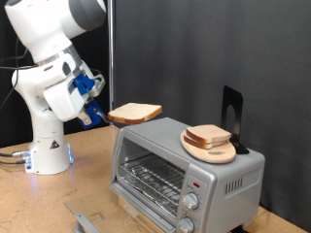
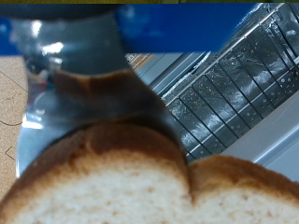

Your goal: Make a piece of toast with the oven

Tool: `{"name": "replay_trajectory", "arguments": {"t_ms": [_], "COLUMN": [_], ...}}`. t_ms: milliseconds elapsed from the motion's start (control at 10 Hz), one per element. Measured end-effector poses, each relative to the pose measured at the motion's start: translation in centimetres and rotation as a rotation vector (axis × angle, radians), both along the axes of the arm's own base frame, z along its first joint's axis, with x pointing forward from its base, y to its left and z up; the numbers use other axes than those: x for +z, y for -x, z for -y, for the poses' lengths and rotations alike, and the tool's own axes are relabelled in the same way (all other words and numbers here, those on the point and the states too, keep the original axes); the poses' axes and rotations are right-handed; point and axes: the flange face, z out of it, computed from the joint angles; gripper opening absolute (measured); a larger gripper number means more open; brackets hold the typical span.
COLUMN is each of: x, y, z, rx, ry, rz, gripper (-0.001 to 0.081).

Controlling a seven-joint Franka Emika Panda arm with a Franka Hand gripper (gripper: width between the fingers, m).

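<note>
Holding the piece of toast point(image 1: 134, 113) level in mid-air, end effector point(image 1: 100, 111) clamped on a metal spatula under it, above the upper left corner of the oven point(image 1: 185, 165) in the exterior view. Door down, wire rack point(image 2: 229, 93) exposed; two more bread slices on round board point(image 1: 210, 148) on the oven roof. Advisable: keep slice flat, align squarely with rack opening, avoid door and counter point(image 1: 58, 199).

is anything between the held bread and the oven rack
Nothing visible but the metal spatula under it. The gripper holds the piece of toast on the spatula in the air above the oven, whose door hangs open with the wire rack exposed.
</note>
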Motion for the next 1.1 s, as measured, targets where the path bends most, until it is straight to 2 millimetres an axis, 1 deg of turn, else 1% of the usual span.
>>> {"name": "replay_trajectory", "arguments": {"t_ms": [300, 500, 600, 800, 1100], "x": [-0.4, -1.1, -1.8, -3.7, -6.9], "y": [0.2, 0.4, 0.3, -0.2, -0.5], "z": [-0.1, 0.9, 1.9, 4.4, 8.2], "rx": [0.026, 0.029, 0.018, -0.004, 0.026], "ry": [0.007, 0.032, 0.045, 0.079, 0.129], "rz": [-0.002, -0.018, -0.02, -0.021, -0.017], "gripper": [0.0269, 0.0269, 0.0269, 0.0269, 0.0269]}}
